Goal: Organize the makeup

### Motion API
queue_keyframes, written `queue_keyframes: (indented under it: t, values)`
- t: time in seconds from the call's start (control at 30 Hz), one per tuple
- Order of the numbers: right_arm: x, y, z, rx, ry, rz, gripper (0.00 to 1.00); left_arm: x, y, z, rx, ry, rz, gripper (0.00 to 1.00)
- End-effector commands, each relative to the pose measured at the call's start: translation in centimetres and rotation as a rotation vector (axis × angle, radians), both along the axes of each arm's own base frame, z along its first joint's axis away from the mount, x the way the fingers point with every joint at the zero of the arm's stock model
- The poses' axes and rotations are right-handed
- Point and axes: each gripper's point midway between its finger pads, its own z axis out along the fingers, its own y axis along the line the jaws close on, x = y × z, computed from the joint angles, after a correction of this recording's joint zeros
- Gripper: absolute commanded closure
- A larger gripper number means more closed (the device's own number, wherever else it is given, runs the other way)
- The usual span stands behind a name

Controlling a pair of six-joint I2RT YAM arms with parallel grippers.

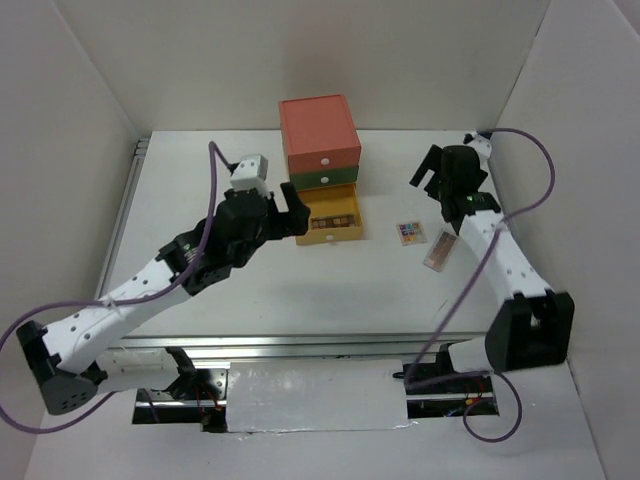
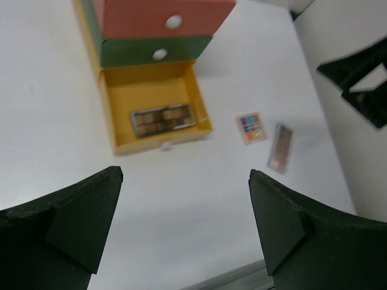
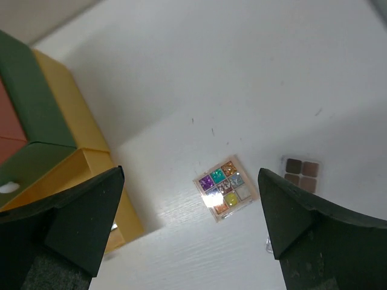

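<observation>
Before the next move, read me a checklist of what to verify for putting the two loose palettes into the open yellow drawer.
1. Yellow drawer pulled open: ok.
2. Brown palette inside it: ok.
3. Multicolour palette stowed: not ok, lying on the table.
4. Pinkish palette stowed: not ok, on the table beside the multicolour one.
5. Left tool and right tool open, empty: ok.
6. Green drawer and red drawer, both closed, contents: cannot tell.
</observation>
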Motion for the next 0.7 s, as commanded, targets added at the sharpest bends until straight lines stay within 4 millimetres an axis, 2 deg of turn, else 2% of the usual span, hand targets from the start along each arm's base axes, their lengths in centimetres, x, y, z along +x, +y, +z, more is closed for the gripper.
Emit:
queue_keyframes:
  t: [0.0, 0.03, 0.07, 0.1, 0.13, 0.17, 0.2, 0.33, 0.37, 0.63, 0.67]
  values:
    - [2.7, 0.9, -5.9, 0.095, 0.209, 0.214, 0.0, -2.4, 4.7, -3.9, 0.126, 0.085, 0.058, 0.01]
    - [3.1, 0.0, -6.6, 0.116, 0.25, 0.205, 0.01, -3.3, 6.1, -3.2, 0.115, 0.07, 0.073, 0.01]
    - [3.3, -0.6, -7.6, 0.1, 0.285, 0.211, 0.01, -3.8, 6.9, -3.6, 0.127, 0.08, 0.077, 0.01]
    - [3.6, -0.4, -9.8, 0.105, 0.343, 0.231, 0.02, -4.6, 7.9, -4.8, 0.168, 0.102, 0.071, 0.01]
    - [3.7, 0.2, -10.0, 0.113, 0.366, 0.275, 0.02, -5.3, 8.8, -4.2, 0.162, 0.084, 0.073, 0.01]
    - [3.7, 0.6, -11.4, 0.124, 0.407, 0.302, 0.03, -5.8, 9.4, -5.0, 0.179, 0.096, 0.075, 0.01]
    - [3.7, 0.8, -11.8, 0.127, 0.426, 0.31, 0.04, -6.5, 10.2, -4.9, 0.174, 0.093, 0.084, 0.01]
    - [3.4, 0.8, -13.8, 0.111, 0.51, 0.328, 0.03, -7.7, 9.9, -4.9, 0.145, 0.089, 0.024, 0.01]
    - [3.3, 0.7, -15.0, 0.112, 0.547, 0.326, 0.03, -7.8, 10.1, -5.1, 0.149, 0.09, 0.032, 0.01]
    - [2.5, 1.1, -18.6, 0.099, 0.705, 0.356, 0.01, -7.9, 9.0, -6.1, 0.163, 0.106, -0.023, 0.01]
    - [2.2, 2.3, -19.2, 0.09, 0.729, 0.385, 0.0, -7.9, 8.8, -6.1, 0.162, 0.106, -0.03, 0.01]
